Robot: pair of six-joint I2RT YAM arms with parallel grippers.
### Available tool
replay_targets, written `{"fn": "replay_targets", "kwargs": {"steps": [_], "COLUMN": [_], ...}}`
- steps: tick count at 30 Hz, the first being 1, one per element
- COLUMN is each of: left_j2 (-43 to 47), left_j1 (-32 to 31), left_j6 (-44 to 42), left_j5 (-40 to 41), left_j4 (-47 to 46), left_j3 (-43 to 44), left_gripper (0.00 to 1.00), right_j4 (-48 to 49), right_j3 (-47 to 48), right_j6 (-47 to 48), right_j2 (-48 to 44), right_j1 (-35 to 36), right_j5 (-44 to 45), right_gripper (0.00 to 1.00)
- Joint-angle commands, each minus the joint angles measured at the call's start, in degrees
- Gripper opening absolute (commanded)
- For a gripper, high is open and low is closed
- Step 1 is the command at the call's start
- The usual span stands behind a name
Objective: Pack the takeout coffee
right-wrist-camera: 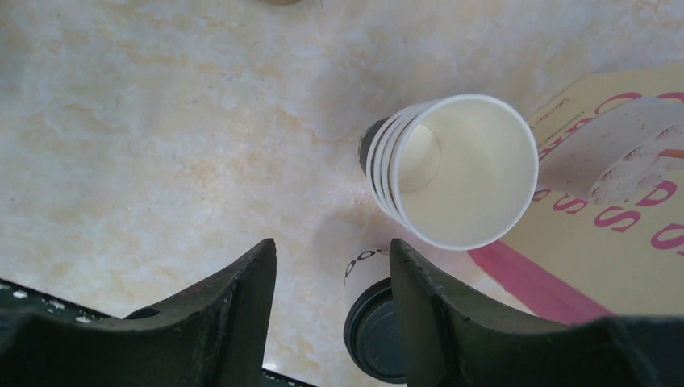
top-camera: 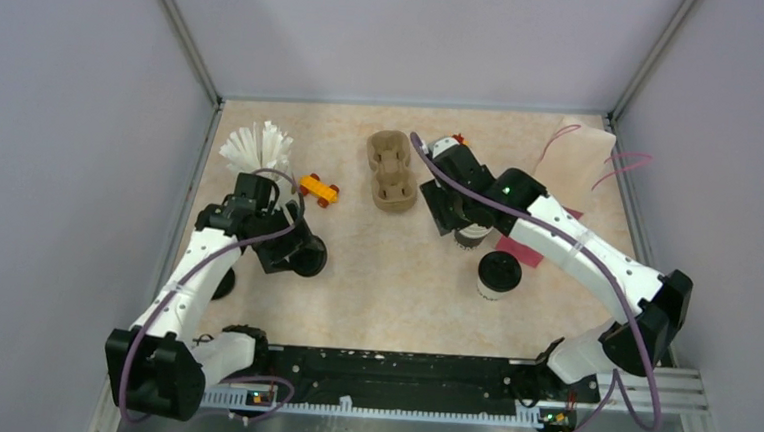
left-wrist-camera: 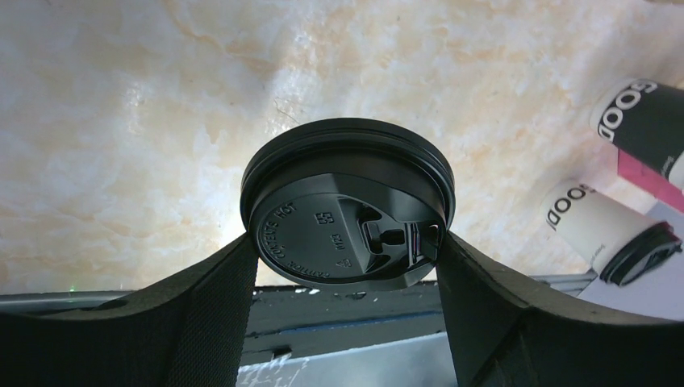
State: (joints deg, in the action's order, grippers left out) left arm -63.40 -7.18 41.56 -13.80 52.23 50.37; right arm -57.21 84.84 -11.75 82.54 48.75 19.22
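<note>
Top external view showed, at far left, the beige cup of white sticks [top-camera: 257, 148] standing near the back of the tabletop [top-camera: 403, 302], and in front of it the left gripper [top-camera: 284, 246] holding a black lid [top-camera: 307, 258] above the marbled surface. In the left wrist view that lid [left-wrist-camera: 339, 210] sat squarely between the two fingers [left-wrist-camera: 214, 302], which stood wide apart with their tips right at its rim on either side. They held it between them. Just right of the left arm lay a small orange toy [top-camera: 317, 189], then the brown pulp tray [top-camera: 391, 171] with both holes empty. Further right, the right gripper [top-camera: 453, 212] hung above a stack of paper cups [top-camera: 470, 237]. In the right wrist view its fingers [right-wrist-camera: 242, 318] were apart with bare tabletop and part of a lidded cup in the gap, clamped on nothing. The stack [right-wrist-camera: 464, 169] stood beyond the fingertips and off to the right of them, its white mouth open toward the camera, not between the fingers. It stood beside a pale bag with pink lettering [right-wrist-camera: 589, 274]. A lidded cup [top-camera: 499, 275] stood upright nearer the arm bases, just beside the stack. From the right wrist it showed low in the frame, half hidden behind the right-hand finger.
</note>
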Motion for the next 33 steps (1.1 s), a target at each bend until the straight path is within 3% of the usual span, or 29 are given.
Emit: {"fn": "replay_targets", "kwargs": {"steps": [1, 6, 24, 33], "left_j2": [3.5, 6.1, 8.6, 8.2], "left_j1": [-0.2, -0.2, -0.3, -0.5], "left_j6": [-4.0, -6.8, -8.4, -7.7], "left_j5": [-4.2, -7.2, -14.6, -16.5], "left_j4": [1.8, 1.5, -2.0, -3.1], "left_j3": [1.2, 0.5, -1.3, -2.0], "left_gripper": [0.73, 0.74, 0.75, 0.75], "right_j4": [3.1, 5.9, 8.4, 9.3], "right_j3": [3.8, 2.2, -0.6, -2.7], "right_j6": [3.1, 4.8, 8.3, 8.3], "right_j2": [1.1, 1.3, 5.7, 6.8], "right_j1": [-2.9, -5.2, -9.6, -9.6], "right_j5": [1.8, -0.2, -1.7, -1.6], "right_gripper": [0.49, 0.38, 0.36, 0.29]}}
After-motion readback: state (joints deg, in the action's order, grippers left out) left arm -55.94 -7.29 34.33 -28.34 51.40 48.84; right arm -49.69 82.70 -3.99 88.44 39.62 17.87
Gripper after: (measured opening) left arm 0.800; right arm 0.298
